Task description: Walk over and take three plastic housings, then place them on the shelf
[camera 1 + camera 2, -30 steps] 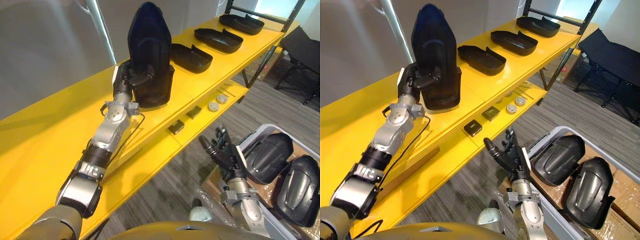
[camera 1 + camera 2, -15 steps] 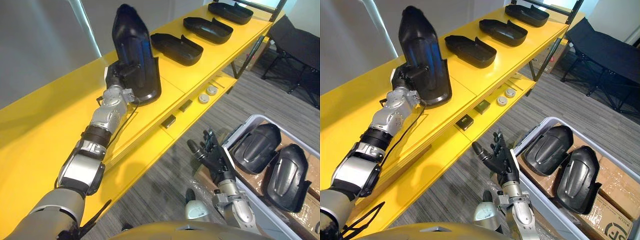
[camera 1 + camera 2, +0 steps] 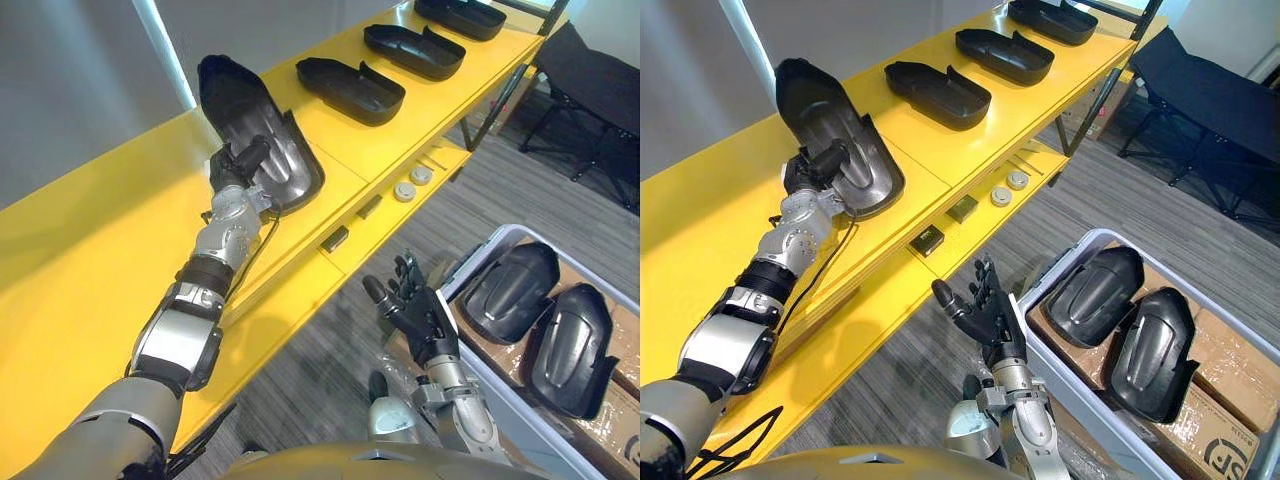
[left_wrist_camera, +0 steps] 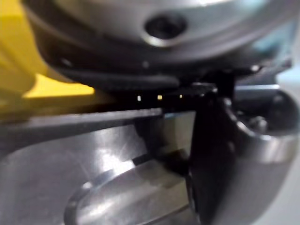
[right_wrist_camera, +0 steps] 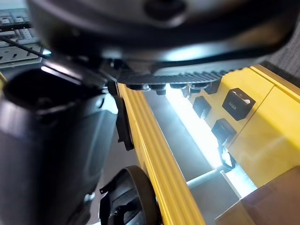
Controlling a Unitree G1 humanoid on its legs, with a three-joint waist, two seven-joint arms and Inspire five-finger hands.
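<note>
Apparently housing (image 3: 248, 105) in left hand (image 3: 231, 173); on shelf (image 3: 95, 265)

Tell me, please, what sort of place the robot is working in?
Likely a workshop or small assembly area: a long yellow shelf lined with black plastic housings, a grey bin holding more of them, and cardboard boxes close by.

The yellow shelf (image 3: 720, 210) runs from 7 o'clock up to 1 o'clock. On its top board, three black shells lie open side up in a row toward 1 o'clock: the near housing (image 3: 937, 93), the middle housing (image 3: 1004, 55) and the far housing (image 3: 1060, 18). A fourth housing (image 3: 830, 125) leans tilted at 10 o'clock, its low end on the board. The lower ledge (image 3: 970, 235) carries two dark boxes (image 3: 927, 240) and, beyond them, two pale discs (image 3: 1000, 196).
</note>
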